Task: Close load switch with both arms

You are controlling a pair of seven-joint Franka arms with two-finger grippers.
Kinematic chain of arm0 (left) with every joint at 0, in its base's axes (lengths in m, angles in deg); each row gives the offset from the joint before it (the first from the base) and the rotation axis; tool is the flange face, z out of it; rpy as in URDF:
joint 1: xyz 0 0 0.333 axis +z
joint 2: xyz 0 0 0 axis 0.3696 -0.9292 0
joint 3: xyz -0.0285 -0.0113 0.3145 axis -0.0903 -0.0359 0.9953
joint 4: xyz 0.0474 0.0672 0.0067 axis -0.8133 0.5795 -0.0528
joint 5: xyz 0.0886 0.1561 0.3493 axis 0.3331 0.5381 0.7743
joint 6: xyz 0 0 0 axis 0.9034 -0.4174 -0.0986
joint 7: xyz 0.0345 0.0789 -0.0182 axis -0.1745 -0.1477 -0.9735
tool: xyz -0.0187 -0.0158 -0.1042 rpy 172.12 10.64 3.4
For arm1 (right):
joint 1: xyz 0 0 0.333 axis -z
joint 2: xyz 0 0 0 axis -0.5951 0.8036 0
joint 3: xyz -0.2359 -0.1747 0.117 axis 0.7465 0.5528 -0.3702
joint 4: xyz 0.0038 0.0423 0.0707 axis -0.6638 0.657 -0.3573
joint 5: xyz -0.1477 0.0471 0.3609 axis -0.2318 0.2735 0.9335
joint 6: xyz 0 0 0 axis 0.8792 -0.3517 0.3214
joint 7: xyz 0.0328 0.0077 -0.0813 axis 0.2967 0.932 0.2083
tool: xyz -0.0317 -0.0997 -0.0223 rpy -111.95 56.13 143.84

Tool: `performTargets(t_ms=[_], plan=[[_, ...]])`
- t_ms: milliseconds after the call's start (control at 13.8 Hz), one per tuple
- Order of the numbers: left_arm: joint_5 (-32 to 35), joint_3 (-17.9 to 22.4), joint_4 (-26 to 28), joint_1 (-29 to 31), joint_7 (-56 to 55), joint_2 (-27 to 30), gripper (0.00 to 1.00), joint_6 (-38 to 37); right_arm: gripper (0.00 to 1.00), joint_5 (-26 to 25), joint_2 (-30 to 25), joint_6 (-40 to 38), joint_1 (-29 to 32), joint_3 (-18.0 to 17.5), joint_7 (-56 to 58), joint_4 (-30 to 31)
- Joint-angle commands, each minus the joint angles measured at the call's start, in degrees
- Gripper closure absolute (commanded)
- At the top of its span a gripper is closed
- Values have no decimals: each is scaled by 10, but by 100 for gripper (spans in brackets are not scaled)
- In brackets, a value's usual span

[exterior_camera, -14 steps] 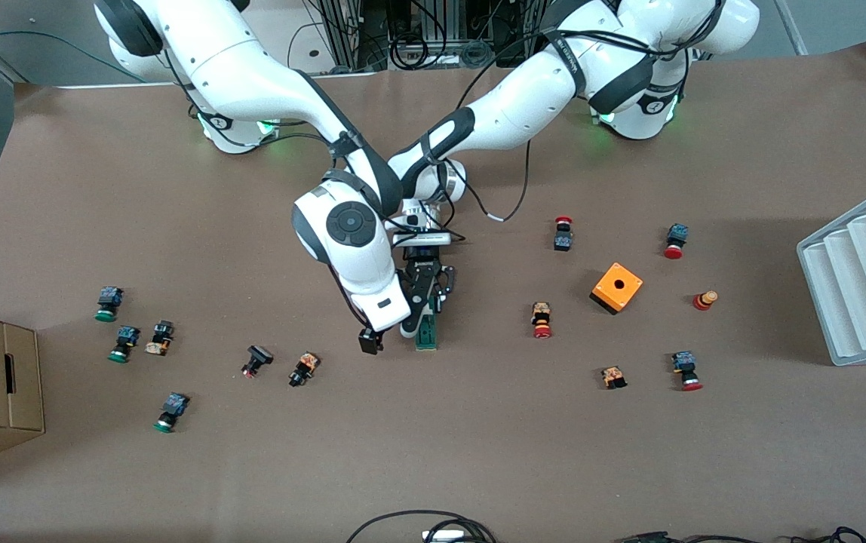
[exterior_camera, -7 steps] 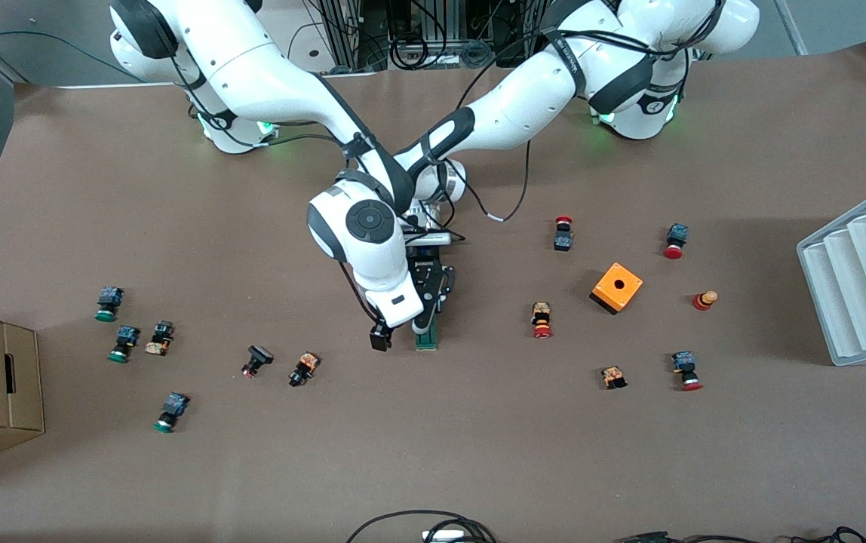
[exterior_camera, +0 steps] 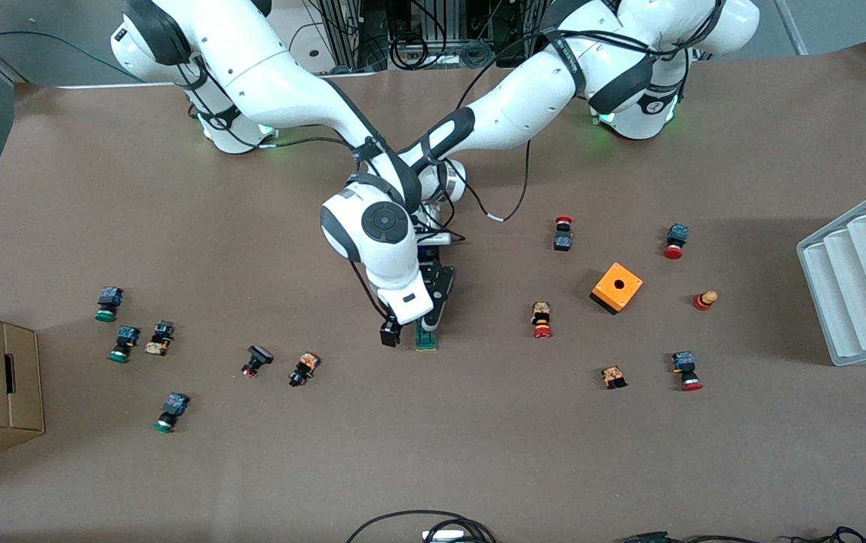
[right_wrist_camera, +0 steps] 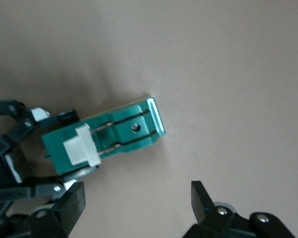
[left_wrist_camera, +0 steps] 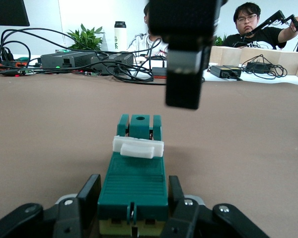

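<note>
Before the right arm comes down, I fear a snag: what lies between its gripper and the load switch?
The left gripper's black finger: in the right wrist view it lies between the open right gripper's near finger and the load switch.

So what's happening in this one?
Two arms are working on the load switch near the middle of the table. The left gripper is shut on the switch's end, holding it flat on the table. The right gripper hangs open just beside and above it, touching nothing. The white lever has not been pushed. Push buttons and an orange box lie scattered around, untouched.
</note>
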Motion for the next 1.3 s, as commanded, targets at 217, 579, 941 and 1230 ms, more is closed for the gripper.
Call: performTargets(t_ms=[217,579,941,1230], plan=[[9,8,-6,-8,-13,-13,38,-3,5,-13,26,10,-15,7,-24,-23],[9,8,-6,-8,-13,-13,38,-3,5,-13,34,17,-22,8,-25,-25],[10,8,-6,-8,-13,-13,38,-3,5,-12,44,31,-22,8,-26,-25],[13,8,-5,-8,-13,-13,38,-3,5,-12,50,41,-23,8,-42,-26]])
